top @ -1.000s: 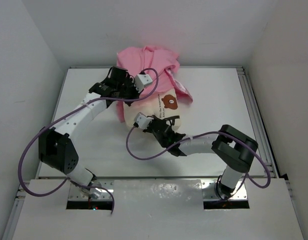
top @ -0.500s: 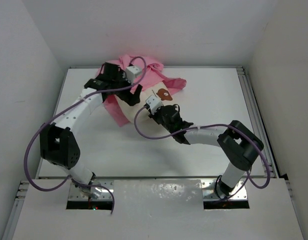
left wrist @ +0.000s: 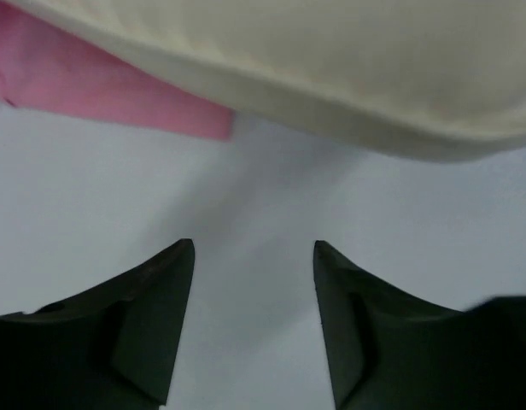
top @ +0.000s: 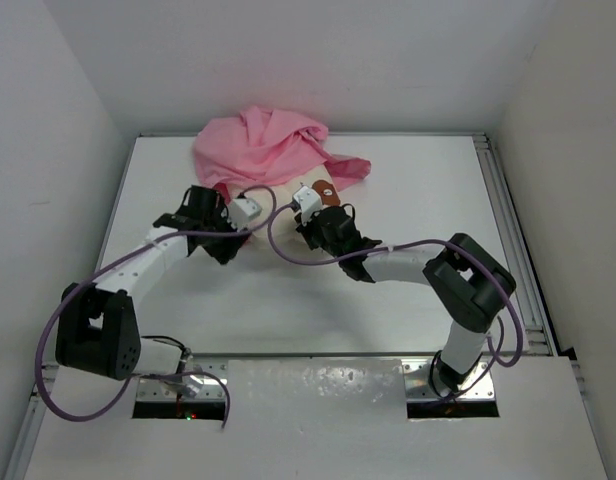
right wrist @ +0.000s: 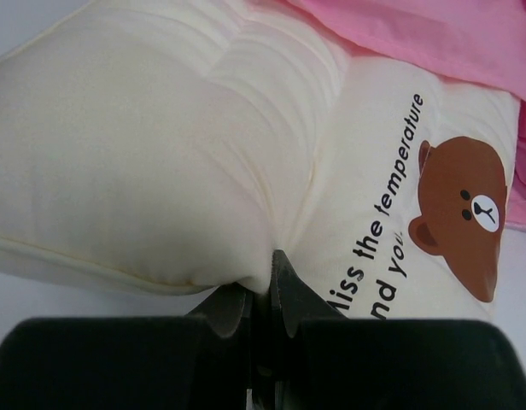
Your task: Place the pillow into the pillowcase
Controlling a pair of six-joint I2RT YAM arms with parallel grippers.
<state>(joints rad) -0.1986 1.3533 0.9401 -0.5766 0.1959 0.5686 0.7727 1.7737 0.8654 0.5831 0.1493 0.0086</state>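
White tabletop point(top: 388, 290) boxed in by plain white walls point(top: 68, 90) on three sides; pillow point(right wrist: 143, 145) and pillowcase point(top: 260, 150) at the far middle.

Tabletop matt and pale, with a metal rail point(top: 503, 215) along its right edge. Pillowcase bunched in a pink heap against the far wall, lying over the far part of the pillow; unclear whether that part is inside the cloth or only under it. Cream near end poking out toward the arms, brown bear patch point(right wrist: 468, 213) and dark printed lettering facing up. Right hand point(right wrist: 263, 272) clenched tight on a pinched fold at the pillow's near edge, fabric puckered at the grip. Left hand point(left wrist: 253, 249) partway open, fingers point(left wrist: 152, 316) apart with nothing between them, low over bare tabletop just short of the pillow's rounded edge, touching neither it nor the pink strip beside it.
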